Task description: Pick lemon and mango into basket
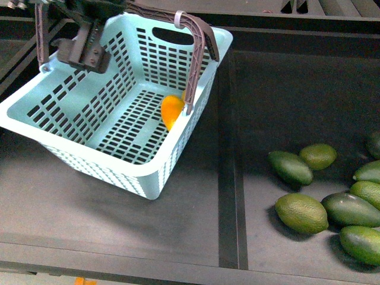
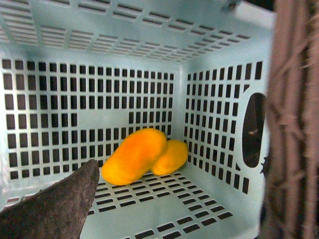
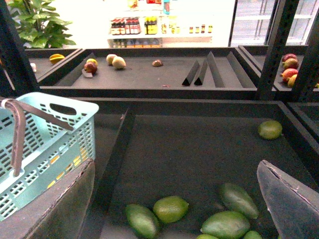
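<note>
The turquoise basket [image 1: 122, 172] stands tilted at the left, its brown handle [image 1: 199, 47] swung toward the right wall. Inside, against that wall, lies the yellow-orange mango [image 1: 171, 110]. The left wrist view shows the mango [image 2: 133, 155] on the basket [image 2: 164, 214] floor, with the smaller yellow lemon [image 2: 172, 157] touching it and partly behind it. My left gripper [image 1: 83, 52] hangs open over the basket's far left rim, empty [image 2: 169, 219], well apart from both fruits. My right gripper [image 3: 174, 214] is open above green fruits and holds nothing.
Several dark green oval fruits [image 1: 301, 212] lie in the right bin, also below the right gripper [image 3: 171, 208]. A raised divider [image 1: 228, 178] separates that bin from the basket's section. The handle [image 2: 291, 124] hangs close beside the left wrist camera. Shelves with other fruit [image 3: 118, 61] stand behind.
</note>
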